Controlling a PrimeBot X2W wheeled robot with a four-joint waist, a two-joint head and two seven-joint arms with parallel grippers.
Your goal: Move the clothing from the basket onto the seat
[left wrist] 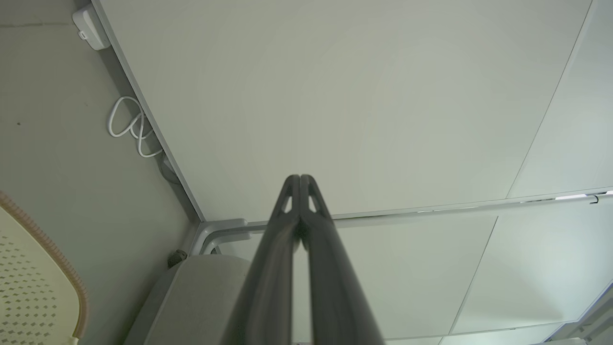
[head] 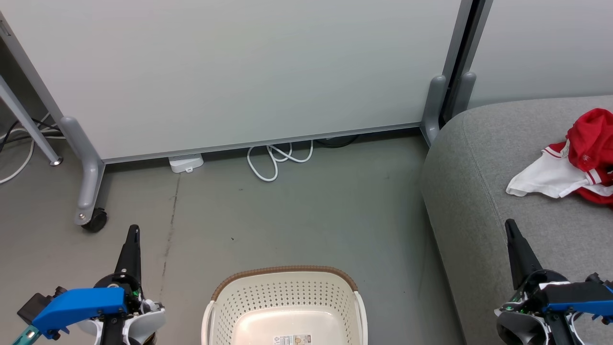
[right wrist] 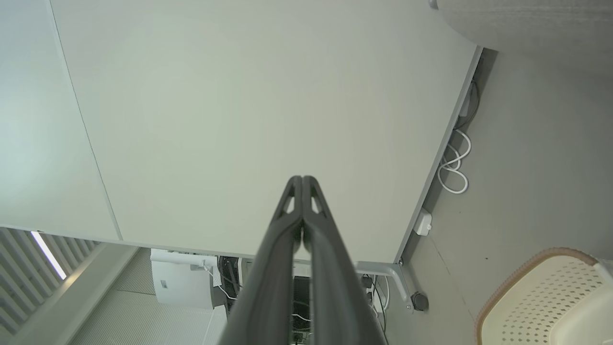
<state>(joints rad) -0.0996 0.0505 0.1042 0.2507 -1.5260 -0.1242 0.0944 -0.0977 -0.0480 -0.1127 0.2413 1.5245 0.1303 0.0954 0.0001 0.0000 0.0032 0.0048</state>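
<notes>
The clothing (head: 582, 158) lies in a crumpled heap on the seat (head: 479, 182), at the far right of the scene, where the head view's right edge cuts it. We see red fabric with white panels and red-and-white striped trim; we cannot tell whether the heap holds 1 garment or 2. The seat is a grey woven cushion with a rounded corner and a stitched seam, and it takes up the right side of the scene.

The basket (head: 285, 271) stands on the floor (head: 311, 215) at the near centre, left of the seat and apart from it. Its cream perforated wall, brown rim and smooth bottom are visible, with a printed label (head: 292, 339) on the bottom.

The right gripper (head: 510, 225) hangs over the near part of the seat, nearer than the clothing and apart from it. Its 2 fingers are pressed together with nothing between them, as the right wrist view confirms (right wrist: 302, 179). The left gripper (head: 133, 232) hangs over the floor to the left of the basket, and its 2 fingers are likewise together on nothing (left wrist: 300, 178).

Beyond the basket stands a pale partition panel (head: 239, 72) on grey feet, 1 of them with a caster (head: 94, 221). A looped white cable (head: 278, 160) and a small white box (head: 186, 163) lie at its base.
</notes>
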